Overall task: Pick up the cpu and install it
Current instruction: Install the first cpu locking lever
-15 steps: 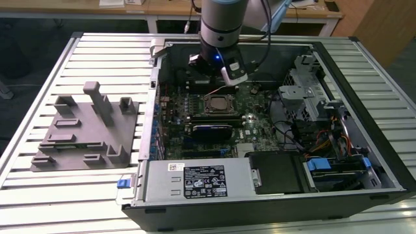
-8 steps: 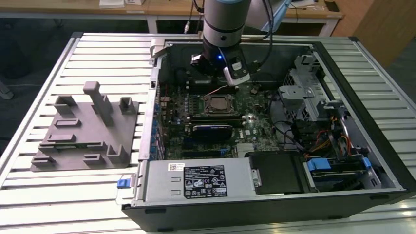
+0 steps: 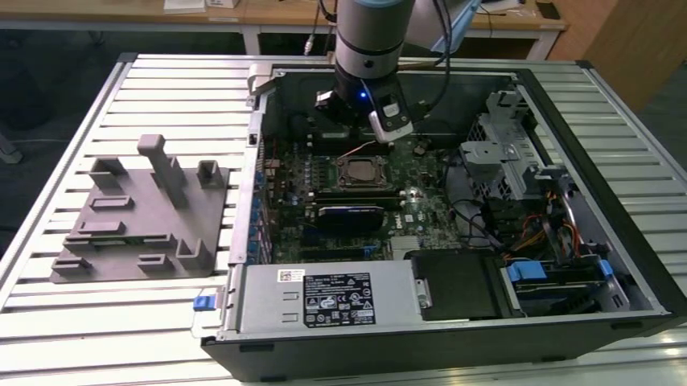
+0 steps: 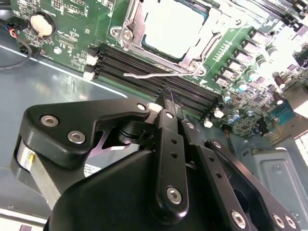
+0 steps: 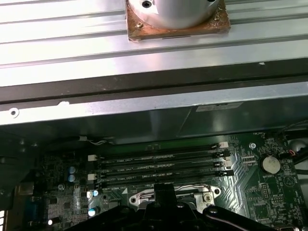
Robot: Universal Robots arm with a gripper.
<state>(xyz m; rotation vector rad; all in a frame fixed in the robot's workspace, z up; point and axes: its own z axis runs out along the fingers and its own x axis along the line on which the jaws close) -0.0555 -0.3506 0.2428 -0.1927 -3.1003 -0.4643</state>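
The cpu (image 4: 172, 23) shows its pale silvery top inside the metal-framed socket (image 3: 358, 170) of the green motherboard (image 3: 424, 201). In the second wrist view a thin wire lever (image 4: 154, 74) stands loose beside the socket. My gripper (image 4: 166, 98) hangs over the black memory slots (image 4: 144, 65), just to the side of the socket, with its fingers together and nothing between them. In the exterior view the gripper (image 3: 355, 133) is above the board at the far side of the socket. The first wrist view has the gripper (image 5: 163, 199) over the socket's frame (image 5: 202, 195).
The open computer case (image 3: 601, 265) lies on a slatted metal table (image 3: 161, 88). A grey moulded tray (image 3: 140, 213) stands at the exterior view's left. Drive cages and cables (image 3: 516, 173) fill the case's right side, and a power supply (image 3: 322, 297) is at its front.
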